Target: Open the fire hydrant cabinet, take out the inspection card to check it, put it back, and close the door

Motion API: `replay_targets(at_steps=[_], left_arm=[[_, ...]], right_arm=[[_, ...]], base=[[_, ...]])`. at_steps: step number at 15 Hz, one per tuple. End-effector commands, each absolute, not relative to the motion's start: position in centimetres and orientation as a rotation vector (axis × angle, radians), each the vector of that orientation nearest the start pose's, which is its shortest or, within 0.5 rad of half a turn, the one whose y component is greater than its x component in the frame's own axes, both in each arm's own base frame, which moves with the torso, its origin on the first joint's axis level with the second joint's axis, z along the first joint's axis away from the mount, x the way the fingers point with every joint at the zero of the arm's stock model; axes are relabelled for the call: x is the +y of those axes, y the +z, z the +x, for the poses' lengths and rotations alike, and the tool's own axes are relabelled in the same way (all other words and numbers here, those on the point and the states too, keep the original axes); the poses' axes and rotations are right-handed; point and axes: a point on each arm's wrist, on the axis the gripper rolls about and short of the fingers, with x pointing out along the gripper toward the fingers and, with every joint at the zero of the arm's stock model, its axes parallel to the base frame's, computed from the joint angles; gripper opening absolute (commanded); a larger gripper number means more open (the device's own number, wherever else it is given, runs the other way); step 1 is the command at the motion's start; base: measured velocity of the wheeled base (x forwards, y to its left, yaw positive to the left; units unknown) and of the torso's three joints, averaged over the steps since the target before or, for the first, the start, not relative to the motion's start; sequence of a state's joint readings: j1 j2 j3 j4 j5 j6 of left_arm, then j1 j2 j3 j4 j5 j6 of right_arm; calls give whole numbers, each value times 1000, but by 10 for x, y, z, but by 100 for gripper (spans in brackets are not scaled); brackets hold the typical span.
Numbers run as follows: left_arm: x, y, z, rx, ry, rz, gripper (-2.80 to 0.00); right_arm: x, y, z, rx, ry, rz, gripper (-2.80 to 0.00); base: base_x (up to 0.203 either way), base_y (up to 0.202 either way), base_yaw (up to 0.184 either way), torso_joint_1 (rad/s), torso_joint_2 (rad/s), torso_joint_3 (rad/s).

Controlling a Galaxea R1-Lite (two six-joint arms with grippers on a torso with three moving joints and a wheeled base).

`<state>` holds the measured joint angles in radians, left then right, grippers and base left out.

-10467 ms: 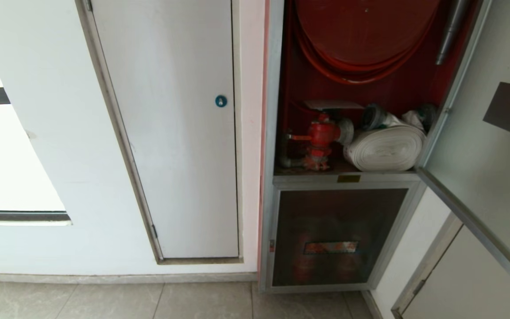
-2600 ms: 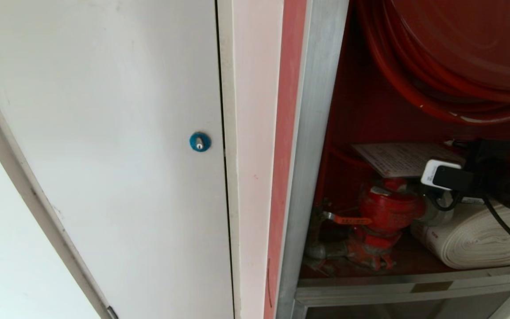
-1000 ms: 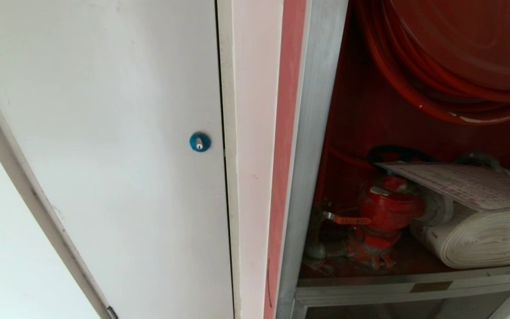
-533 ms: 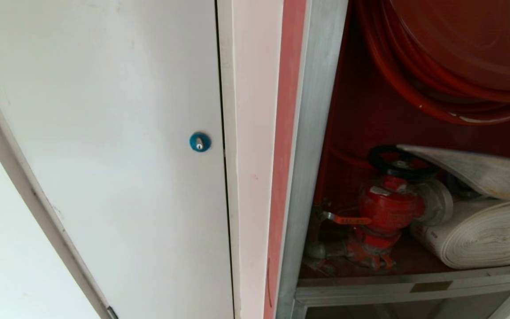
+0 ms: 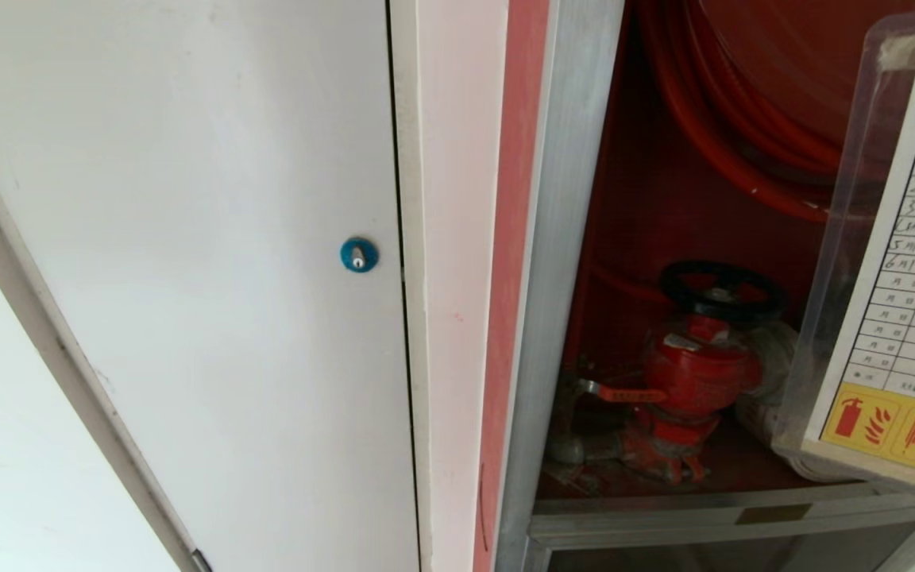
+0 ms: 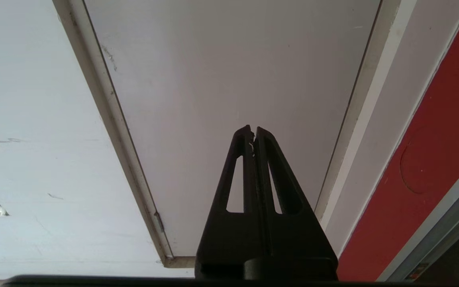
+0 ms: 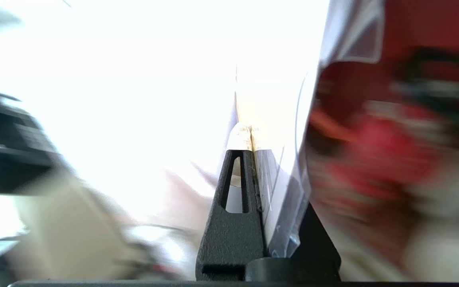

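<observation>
Raised upright: glossy-sleeved inspection card (image 5: 894, 262) | right gripper (image 7: 250, 131) clamps its edge | left gripper (image 6: 253, 129) together

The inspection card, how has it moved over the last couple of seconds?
The inspection card went from lying flat on the valve to upright, printed grid facing the head camera, clamped in the right gripper. The valve, hose reel and white door stayed put; the left gripper stays parked.
</observation>
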<state>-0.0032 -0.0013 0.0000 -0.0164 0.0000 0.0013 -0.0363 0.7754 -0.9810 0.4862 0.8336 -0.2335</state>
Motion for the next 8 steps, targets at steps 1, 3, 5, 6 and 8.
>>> replay_targets(at_steps=[1,3,5,6,8], left_arm=[[0,74,-22,-6,-3,2,-280],[0,74,-22,-6,-3,2,-280],[0,74,-22,-6,-3,2,-280],[0,74,-22,-6,-3,2,-280],[0,74,-22,-6,-3,2,-280]], right_arm=[[19,294,37,211,985,11,-280],[24,293,43,250,1088,35,-280],[29,290,49,297,1182,54,-280],[34,288,55,327,1227,58,-280],[43,281,72,355,1289,50,-280]], base=[[0,0,0,0,0,0],[0,0,0,0,0,0],[0,0,0,0,0,0],[0,0,0,0,0,0],[0,0,0,0,0,0]])
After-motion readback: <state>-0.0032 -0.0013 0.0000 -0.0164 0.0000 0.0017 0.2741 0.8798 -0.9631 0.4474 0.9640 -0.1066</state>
